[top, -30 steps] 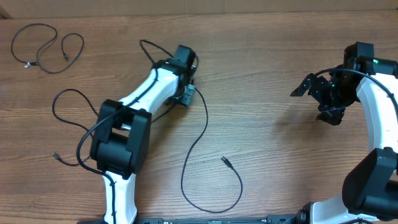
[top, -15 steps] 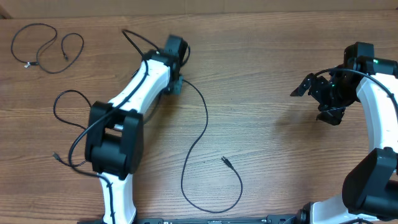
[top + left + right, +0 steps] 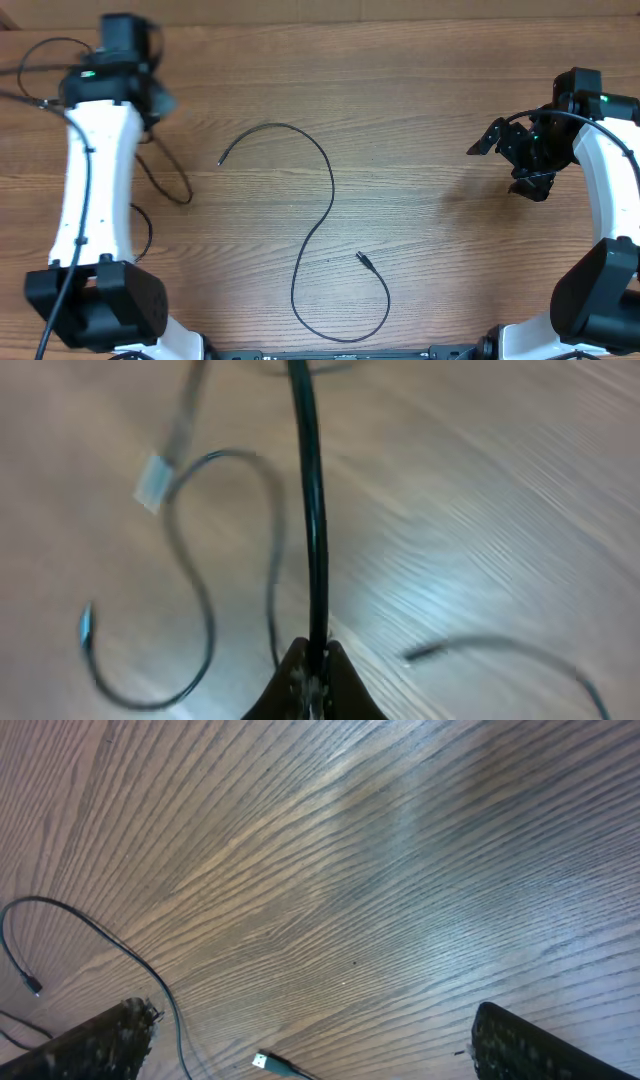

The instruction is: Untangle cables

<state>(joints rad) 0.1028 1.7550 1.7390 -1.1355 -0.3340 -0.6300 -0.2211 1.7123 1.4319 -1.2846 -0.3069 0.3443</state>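
Black cable (image 3: 311, 510), pinched in left hand (image 3: 310, 662)

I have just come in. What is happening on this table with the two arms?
Two robot arms are sorting out tangled cables. The left gripper has its jaws shut on a thin black cable at the far left of the table. A second cable lies loose in an S-shaped curve in the middle, and nothing touches it. The right gripper hangs at the right side, its jaws open and empty.
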